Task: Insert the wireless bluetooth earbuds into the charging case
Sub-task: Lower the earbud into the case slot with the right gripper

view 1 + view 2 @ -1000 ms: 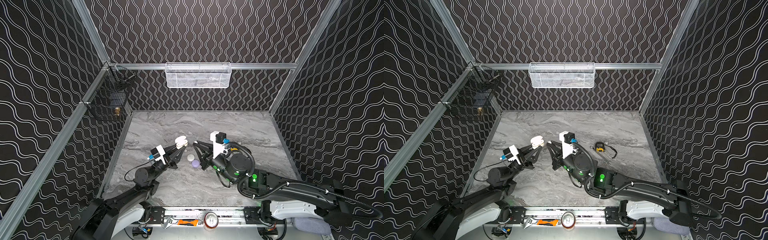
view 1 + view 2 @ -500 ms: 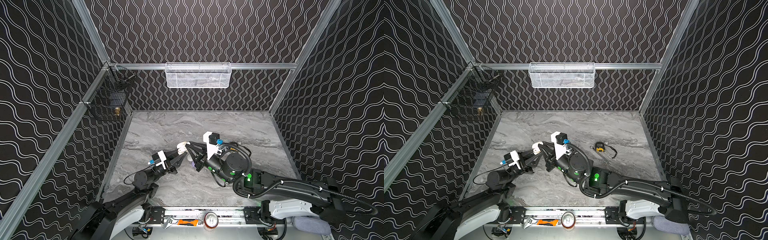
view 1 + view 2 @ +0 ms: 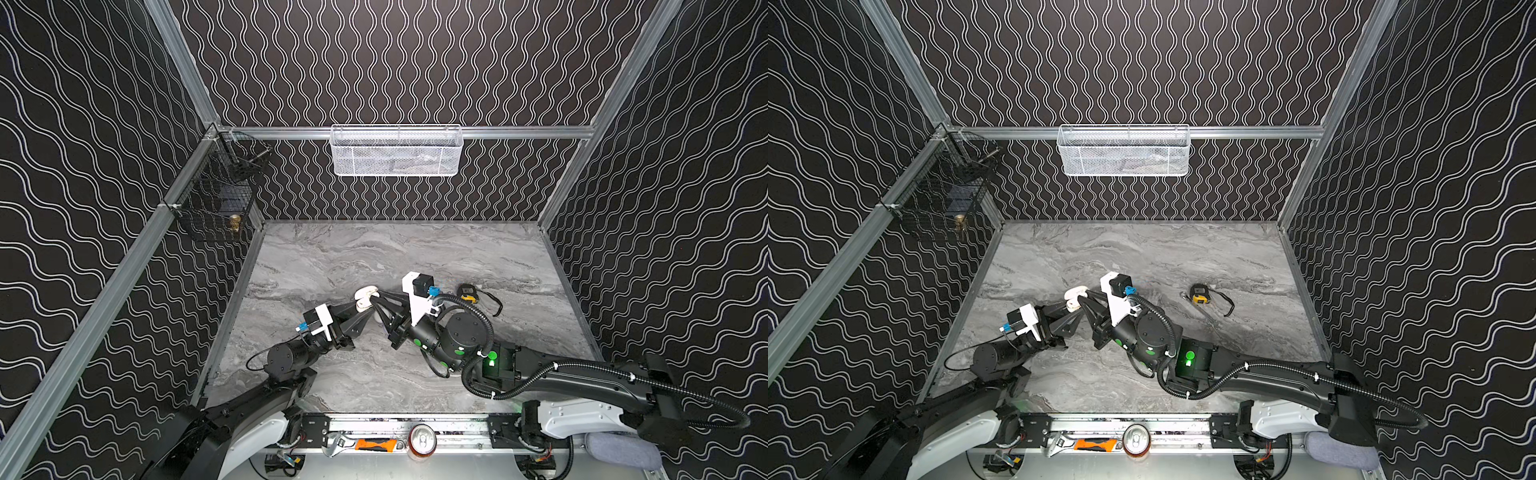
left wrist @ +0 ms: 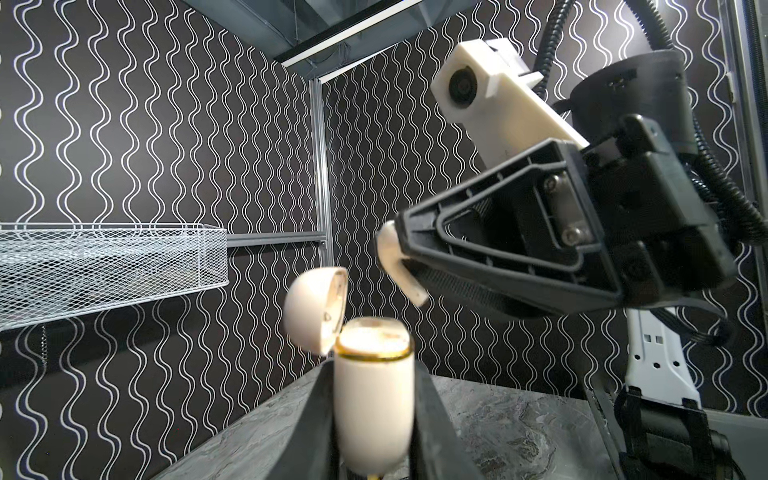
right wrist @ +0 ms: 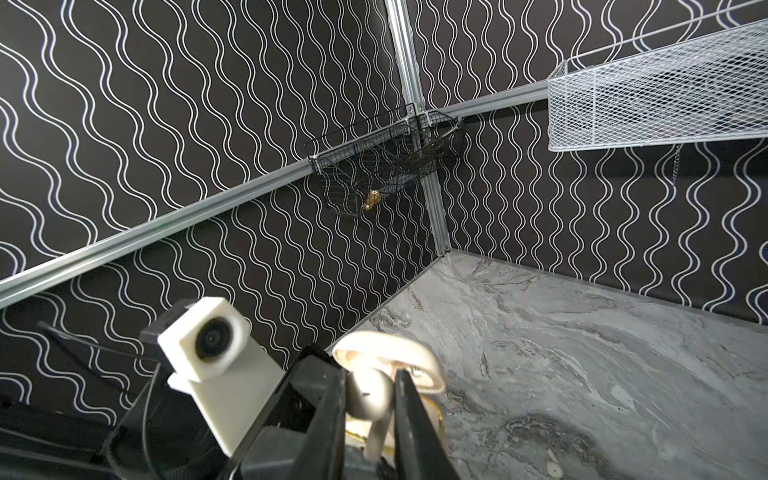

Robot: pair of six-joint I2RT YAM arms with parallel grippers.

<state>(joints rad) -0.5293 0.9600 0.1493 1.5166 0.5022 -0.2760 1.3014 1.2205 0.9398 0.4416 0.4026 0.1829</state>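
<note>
cream plastic sits between both arms: the charging case (image 4: 374, 399) stands upright, clamped by its sides between the fingers of the left gripper (image 4: 374, 368) above the grey marble table (image 4: 519, 415), its lid (image 4: 311, 316) swung open to one side. the right gripper (image 5: 368, 388) pinches a cream earbud (image 5: 370, 399) by the head, stem angled downward, just above and beside the case's open mouth, not yet seated in it. in both top views the gripper tips meet near the table's middle, a yellow tape measure (image 3: 467, 292) lying well apart.
</note>
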